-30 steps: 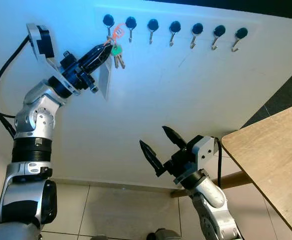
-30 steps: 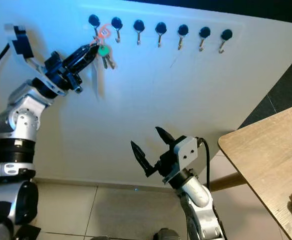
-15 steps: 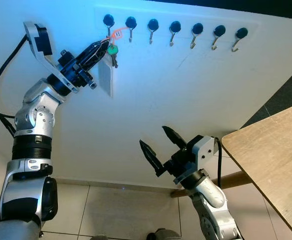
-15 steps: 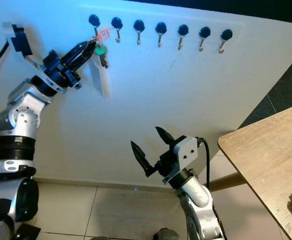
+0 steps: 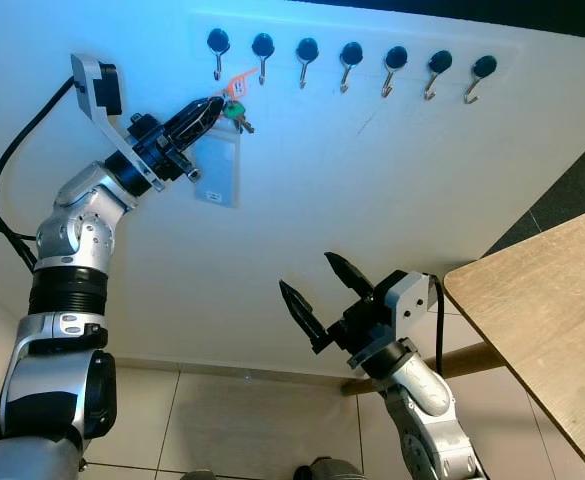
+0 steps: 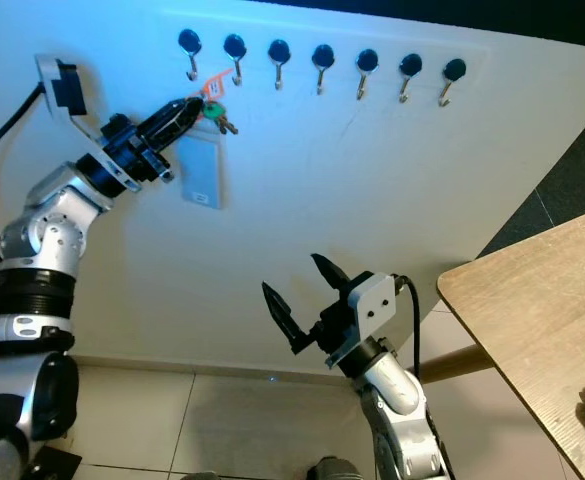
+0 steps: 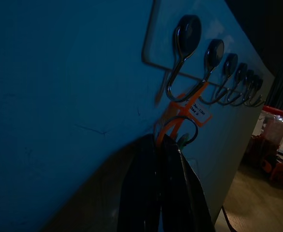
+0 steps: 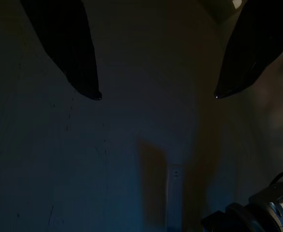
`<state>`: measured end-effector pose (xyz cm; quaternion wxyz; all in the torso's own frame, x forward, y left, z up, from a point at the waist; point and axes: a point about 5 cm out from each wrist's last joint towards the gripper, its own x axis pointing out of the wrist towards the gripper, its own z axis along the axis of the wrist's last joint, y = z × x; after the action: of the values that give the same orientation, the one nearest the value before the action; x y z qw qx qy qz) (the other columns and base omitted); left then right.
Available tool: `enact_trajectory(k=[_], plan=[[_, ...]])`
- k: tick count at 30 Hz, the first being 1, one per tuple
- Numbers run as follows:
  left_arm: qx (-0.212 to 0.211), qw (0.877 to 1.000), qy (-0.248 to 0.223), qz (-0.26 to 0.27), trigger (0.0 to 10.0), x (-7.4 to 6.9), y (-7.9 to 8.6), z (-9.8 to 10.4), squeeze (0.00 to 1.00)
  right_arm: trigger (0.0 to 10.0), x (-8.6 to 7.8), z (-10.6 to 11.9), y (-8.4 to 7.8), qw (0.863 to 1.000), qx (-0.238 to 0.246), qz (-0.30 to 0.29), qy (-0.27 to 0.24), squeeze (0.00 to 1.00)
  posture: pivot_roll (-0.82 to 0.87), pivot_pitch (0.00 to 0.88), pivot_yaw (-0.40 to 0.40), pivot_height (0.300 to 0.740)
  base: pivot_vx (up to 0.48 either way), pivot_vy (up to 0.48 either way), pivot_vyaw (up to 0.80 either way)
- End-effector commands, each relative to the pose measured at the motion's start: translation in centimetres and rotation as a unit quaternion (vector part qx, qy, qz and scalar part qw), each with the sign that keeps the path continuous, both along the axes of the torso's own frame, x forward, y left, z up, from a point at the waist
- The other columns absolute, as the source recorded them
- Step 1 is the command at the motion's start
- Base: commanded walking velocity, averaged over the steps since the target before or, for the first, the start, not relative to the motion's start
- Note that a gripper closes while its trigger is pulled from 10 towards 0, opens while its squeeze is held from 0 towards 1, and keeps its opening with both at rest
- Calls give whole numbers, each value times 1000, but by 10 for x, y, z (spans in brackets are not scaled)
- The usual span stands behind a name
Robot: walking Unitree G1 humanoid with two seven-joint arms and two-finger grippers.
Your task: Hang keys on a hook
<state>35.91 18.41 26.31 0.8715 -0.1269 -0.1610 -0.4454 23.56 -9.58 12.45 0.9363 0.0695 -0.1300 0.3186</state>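
Left pincer (image 5: 215,104) clamped on the keys (image 5: 234,112), raised at ten o'clock so the ring is just below the hooks. Right pincer (image 5: 317,287) idle, fingers apart.

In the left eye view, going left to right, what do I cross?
left gripper shut on the keys → row of hooks → right gripper, open → wooden table

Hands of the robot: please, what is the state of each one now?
Left hand: closed on the keys, raised just below the hook rack.
Right hand: open, holding nothing, low before the wall.
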Motion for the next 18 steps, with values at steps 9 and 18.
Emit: enact_trajectory(k=[9,18], plan=[[-30,998,-56,-30,10000,-12,1,9,0,10000,-1,1,-1,1000,4,0,0,0,8,94,-64,740,0,0,0],[-32,996,-77,-42,10000,-15,1,16,0,10000,0,2,0,1000,5,0,-1,0,11,95,-65,740,0,0,0]])
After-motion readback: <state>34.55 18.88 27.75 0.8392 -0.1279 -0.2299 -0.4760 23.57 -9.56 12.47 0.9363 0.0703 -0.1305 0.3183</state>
